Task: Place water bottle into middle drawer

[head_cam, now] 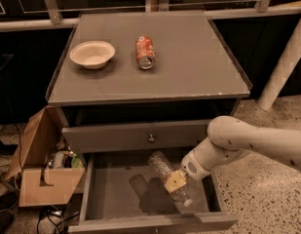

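Water bottle (160, 165): clear ribbed plastic, tilted, base up and to the left of the fingers (177, 180), white cap down and to their right; held over the open middle drawer (111, 199), its shadow lying on the drawer floor just left of the fingers; whether it touches the floor cannot be told.
Gripper (174, 182): at the end of a white arm (247, 143) entering from the right; yellowish fingers clasped across the bottle's middle.
Middle drawer: pulled out, dark grey, flat floor below the fingers, low walls on either side.
Upper drawer front (116, 138): shut, round metal knob (151, 138) above the fingers.
Cabinet top (189, 67): well above the fingers; orange-red soda can (145, 52) on its side; pale bowl (92, 54) left of the can, apart from it.
Cardboard box (43, 179): on the ground, far left of the fingers, beside the cabinet.
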